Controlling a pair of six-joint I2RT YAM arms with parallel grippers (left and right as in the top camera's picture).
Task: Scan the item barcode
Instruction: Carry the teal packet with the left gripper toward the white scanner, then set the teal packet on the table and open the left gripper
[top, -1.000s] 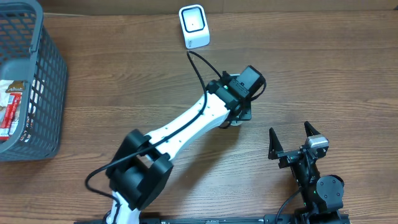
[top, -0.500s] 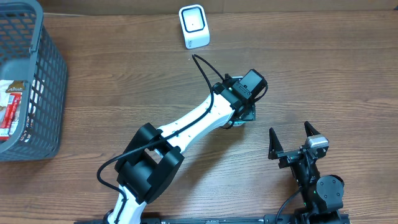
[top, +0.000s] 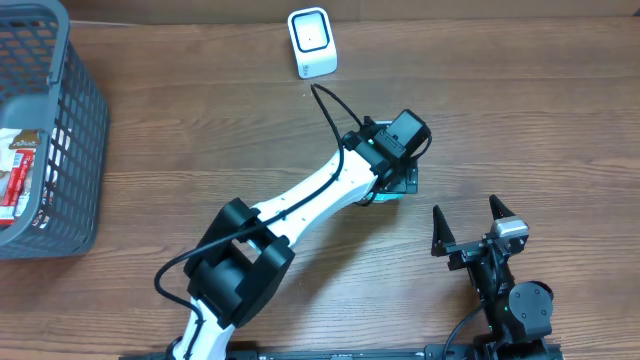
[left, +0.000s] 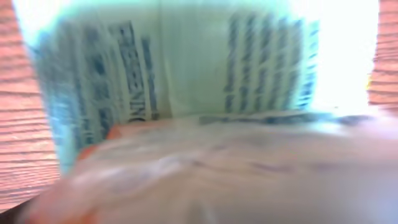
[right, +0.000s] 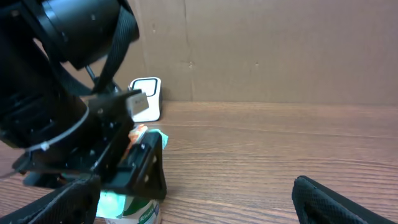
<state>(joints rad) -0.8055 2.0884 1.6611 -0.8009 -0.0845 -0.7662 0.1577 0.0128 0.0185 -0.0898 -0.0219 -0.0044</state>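
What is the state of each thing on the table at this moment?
Barcode scanner: standing upright on the table.
Basket: upright, packets inside.
Green-and-white item: resting on the table, half covered from above.
Left tool: over that item; open.
Right tool: open, empty, away from the item.

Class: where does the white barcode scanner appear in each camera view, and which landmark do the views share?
Overhead: white barcode scanner, top centre.
Left wrist: not in it.
Right wrist: left of centre, far back.
Shared landmark: the pale green package, seen in all three.
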